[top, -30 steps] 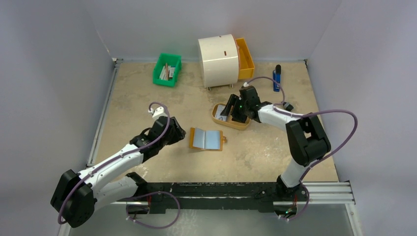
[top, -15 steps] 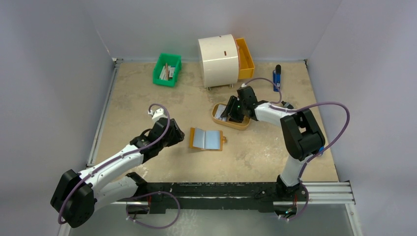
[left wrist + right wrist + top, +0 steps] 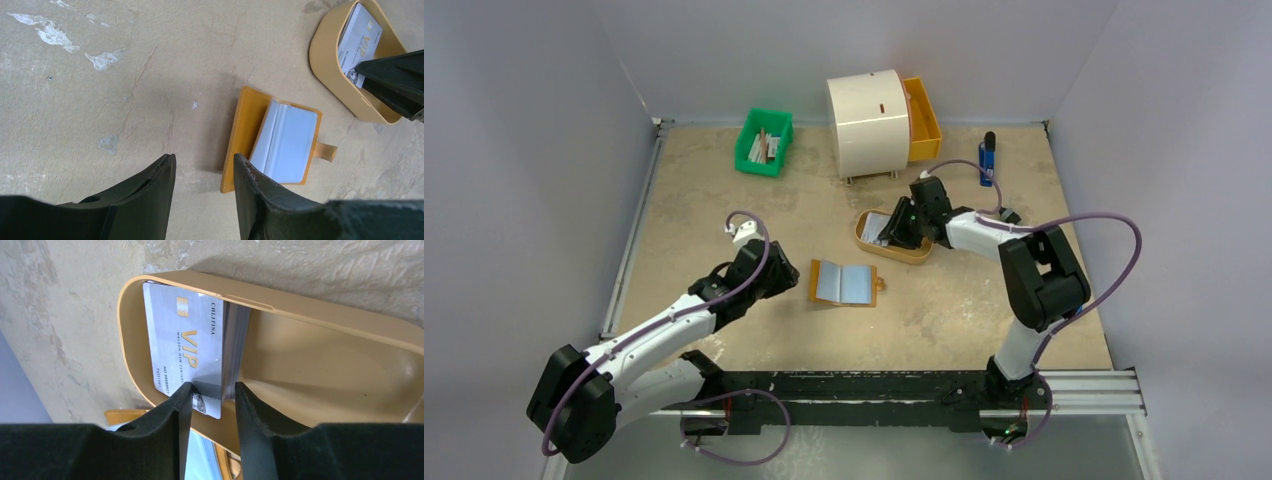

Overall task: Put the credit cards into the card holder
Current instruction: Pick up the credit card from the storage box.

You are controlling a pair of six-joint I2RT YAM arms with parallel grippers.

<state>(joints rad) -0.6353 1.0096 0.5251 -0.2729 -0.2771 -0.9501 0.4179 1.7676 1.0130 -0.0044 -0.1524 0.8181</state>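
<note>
Right wrist view, credit cards stacked inside oval orange tray

Even, soft light — sharp views, faint shadows.

bare tabletop around the open card holder, tray wall close around the credit cards

Left arm reaches forward and low from its base with the elbow bent. The left gripper points to the right, its fingers parted. Right arm rises from its base, folds at the elbow and reaches across to the left, with the right gripper angled downward and its fingers a narrow gap apart.
</note>
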